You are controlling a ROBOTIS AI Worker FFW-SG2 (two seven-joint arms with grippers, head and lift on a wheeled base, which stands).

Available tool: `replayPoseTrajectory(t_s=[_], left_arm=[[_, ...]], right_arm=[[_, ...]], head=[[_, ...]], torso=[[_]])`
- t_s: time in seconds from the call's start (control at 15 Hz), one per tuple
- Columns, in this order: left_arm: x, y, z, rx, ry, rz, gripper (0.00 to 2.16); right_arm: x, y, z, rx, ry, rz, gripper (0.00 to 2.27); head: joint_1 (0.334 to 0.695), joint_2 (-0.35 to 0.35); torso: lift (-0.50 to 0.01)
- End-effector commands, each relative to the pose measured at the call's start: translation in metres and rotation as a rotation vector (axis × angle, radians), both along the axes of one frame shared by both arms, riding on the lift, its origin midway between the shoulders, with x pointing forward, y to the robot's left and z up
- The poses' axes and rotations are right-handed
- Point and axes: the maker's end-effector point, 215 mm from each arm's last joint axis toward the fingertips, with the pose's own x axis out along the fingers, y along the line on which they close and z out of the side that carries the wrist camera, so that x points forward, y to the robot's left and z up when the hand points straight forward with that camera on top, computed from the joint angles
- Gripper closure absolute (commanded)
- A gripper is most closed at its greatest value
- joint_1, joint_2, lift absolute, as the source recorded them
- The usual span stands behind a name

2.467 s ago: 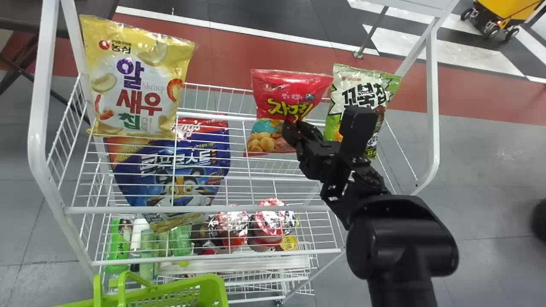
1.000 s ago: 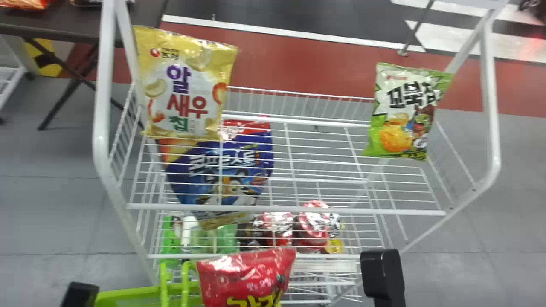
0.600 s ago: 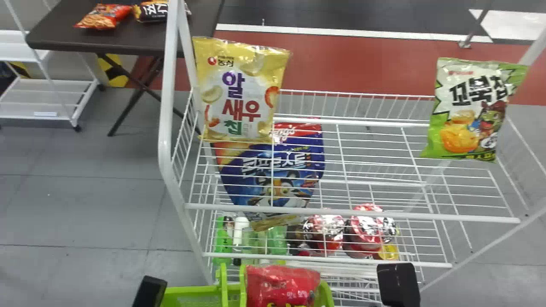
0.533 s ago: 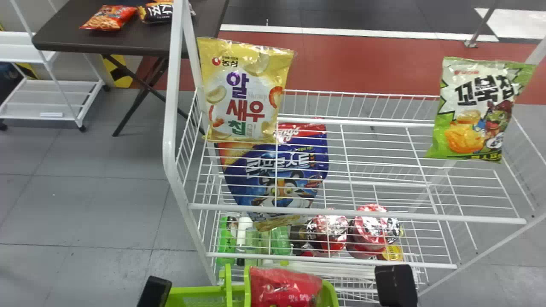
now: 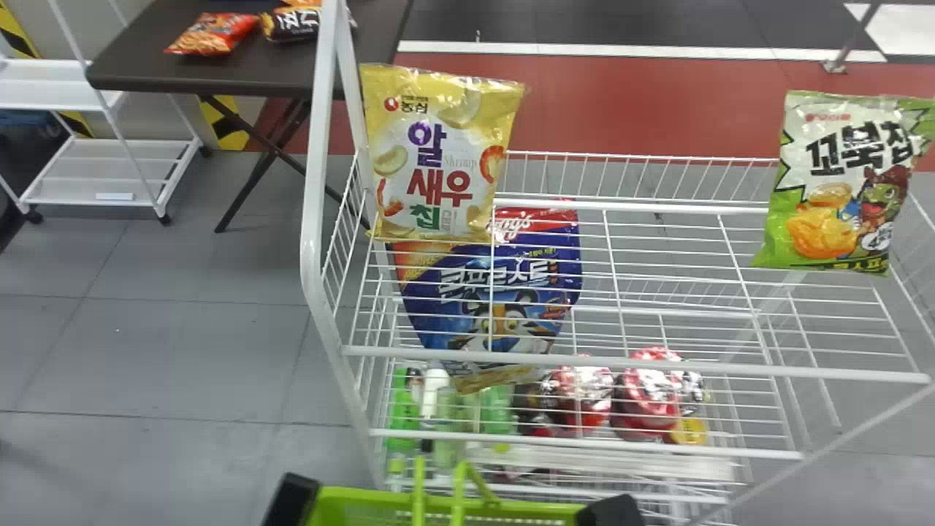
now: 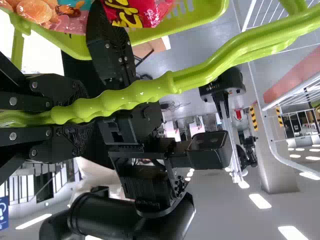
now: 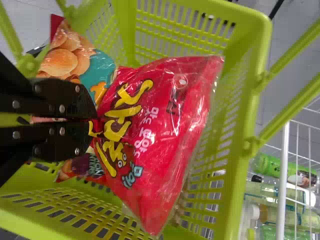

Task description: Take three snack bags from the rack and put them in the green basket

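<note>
My R claw (image 7: 93,120), narrow, pinches the red snack bag (image 7: 162,115) at its gathered middle, w/in the green basket (image 7: 252,67); my L claw (image 6: 82,113) clasps the basket's handle (image 6: 202,74). Bag prob. light, soft, slick-filmed, w/ crushable contents: a gentle mid-body hold, clear of the crimped end, should suit.

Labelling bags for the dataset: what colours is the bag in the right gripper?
Red bag with yellow lettering and a teal patch; best seen in the right wrist view.
</note>
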Motion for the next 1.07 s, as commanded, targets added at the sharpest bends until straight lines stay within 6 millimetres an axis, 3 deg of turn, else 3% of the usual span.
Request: replayPoseTrajectory(t_s=[0.0,0.2,0.33,0.4,0.47,0.53,0.6,0.8,1.0], left_arm=[[-0.001,0.001,-0.001,0.001,0.000,0.001,1.90],[-0.002,-0.001,-0.001,-0.003,-0.001,-0.002,1.90],[-0.005,-0.003,0.000,-0.010,0.001,-0.008,1.90],[-0.003,-0.003,0.000,-0.009,-0.006,-0.008,1.90],[-0.004,-0.003,-0.001,-0.009,-0.007,-0.008,1.90],[-0.004,-0.003,-0.002,-0.010,-0.004,-0.008,1.90],[-0.004,-0.002,-0.003,-0.009,-0.005,-0.008,1.90],[-0.006,0.000,-0.004,-0.008,-0.002,-0.011,1.90],[-0.003,0.003,-0.004,-0.005,-0.004,-0.006,1.90]], right_arm=[[0.027,-0.011,0.020,0.009,-0.106,-0.052,0.00],[0.116,-0.018,0.080,0.055,-0.505,-0.140,0.05],[0.150,-0.017,0.107,0.089,-0.651,-0.162,0.06],[0.179,-0.021,0.141,0.117,-0.822,-0.202,0.07],[0.211,-0.033,0.204,0.142,-1.101,-0.260,0.07],[0.225,-0.048,0.240,0.127,-1.257,-0.295,0.08],[0.238,-0.064,0.259,0.096,-1.344,-0.332,0.08],[0.282,-0.127,0.273,-0.053,-1.438,-0.440,0.08],[0.334,-0.204,0.257,-0.216,-1.395,-0.528,0.06]], head=[[0.695,-0.057],[0.695,-0.102],[0.695,-0.104],[0.695,-0.102],[0.695,-0.098],[0.695,-0.103],[0.695,-0.120],[0.695,-0.204],[0.695,-0.328]], torso=[[-0.016],[-0.016],[-0.016],[-0.016],[-0.016],[-0.016],[-0.016],[-0.016],[-0.016]])
